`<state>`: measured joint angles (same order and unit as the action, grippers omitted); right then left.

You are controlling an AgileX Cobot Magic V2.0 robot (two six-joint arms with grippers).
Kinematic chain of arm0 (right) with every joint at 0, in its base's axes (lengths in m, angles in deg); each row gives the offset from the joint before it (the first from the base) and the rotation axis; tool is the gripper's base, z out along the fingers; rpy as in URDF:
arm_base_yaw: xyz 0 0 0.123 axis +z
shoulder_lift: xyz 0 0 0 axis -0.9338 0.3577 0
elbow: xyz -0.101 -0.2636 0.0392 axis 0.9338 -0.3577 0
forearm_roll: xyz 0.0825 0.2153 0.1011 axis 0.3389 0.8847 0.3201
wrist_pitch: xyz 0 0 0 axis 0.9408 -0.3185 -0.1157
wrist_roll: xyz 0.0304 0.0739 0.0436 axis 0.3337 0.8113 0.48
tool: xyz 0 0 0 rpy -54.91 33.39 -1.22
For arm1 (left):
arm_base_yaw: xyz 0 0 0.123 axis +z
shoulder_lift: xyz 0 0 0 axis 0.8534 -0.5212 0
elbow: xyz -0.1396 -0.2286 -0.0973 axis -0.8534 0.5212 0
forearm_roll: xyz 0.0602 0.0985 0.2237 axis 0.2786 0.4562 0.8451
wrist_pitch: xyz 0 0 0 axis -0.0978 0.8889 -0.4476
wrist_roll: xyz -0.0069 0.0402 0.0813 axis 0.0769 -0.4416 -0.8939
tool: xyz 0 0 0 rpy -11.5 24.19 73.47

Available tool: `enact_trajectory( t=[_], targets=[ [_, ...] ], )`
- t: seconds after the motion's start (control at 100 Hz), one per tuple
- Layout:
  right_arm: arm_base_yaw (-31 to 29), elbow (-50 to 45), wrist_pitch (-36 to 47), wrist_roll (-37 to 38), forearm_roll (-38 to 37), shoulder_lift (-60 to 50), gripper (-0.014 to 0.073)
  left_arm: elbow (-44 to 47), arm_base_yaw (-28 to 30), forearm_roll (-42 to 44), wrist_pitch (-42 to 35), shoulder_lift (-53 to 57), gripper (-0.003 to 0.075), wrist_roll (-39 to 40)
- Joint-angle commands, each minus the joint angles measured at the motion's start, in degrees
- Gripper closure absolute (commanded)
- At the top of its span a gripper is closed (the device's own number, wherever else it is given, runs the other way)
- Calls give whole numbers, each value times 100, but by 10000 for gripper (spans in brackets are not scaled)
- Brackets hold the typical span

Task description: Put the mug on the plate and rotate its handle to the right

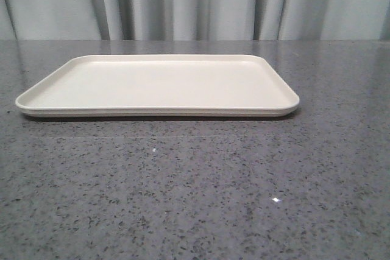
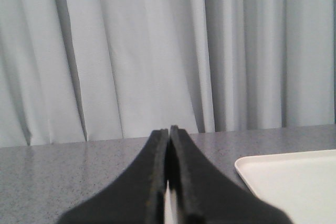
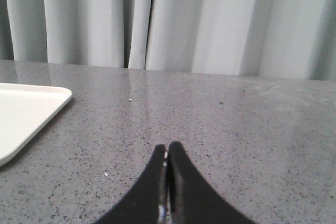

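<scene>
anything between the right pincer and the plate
Nothing: in the right wrist view only bare speckled tabletop lies between the shut right pincer and the plate. No mug shows in any view.

You are looking at a staged test bench, not a home. A bare grey speckled stone table (image 1: 195,199) stands against plain pale curtains (image 1: 195,1).

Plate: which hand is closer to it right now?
Left, by a small margin. The left hand, shut, sits just off the plate's left end; the right hand, also shut, sits farther off its right end. Neither touches it.
</scene>
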<state>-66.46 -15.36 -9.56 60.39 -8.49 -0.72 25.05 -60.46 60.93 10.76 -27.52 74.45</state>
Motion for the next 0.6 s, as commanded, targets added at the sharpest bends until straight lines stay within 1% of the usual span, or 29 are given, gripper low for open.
enact_trajectory(
  t=[0.0, 0.08, 0.21, 0.39, 0.59],
  targets=[
    [-43, 42, 588, -18, -27, -121, 704, -5, 16, -76, -566, 168, 740, 26],
    [-43, 143, 569, -18, -27, -121, 704, -5, 16, -147, -577, 168, 740, 120],
    [-43, 430, 525, -18, -27, -121, 704, -28, 16, -581, -566, 168, 740, 144],
    [-43, 812, 275, -18, -27, -98, 704, -260, 16, -594, -474, 168, 740, 144],
    [-43, 1122, 195, -18, -27, -73, 704, -636, 16, -594, -374, 168, 740, 144]
  ],
)
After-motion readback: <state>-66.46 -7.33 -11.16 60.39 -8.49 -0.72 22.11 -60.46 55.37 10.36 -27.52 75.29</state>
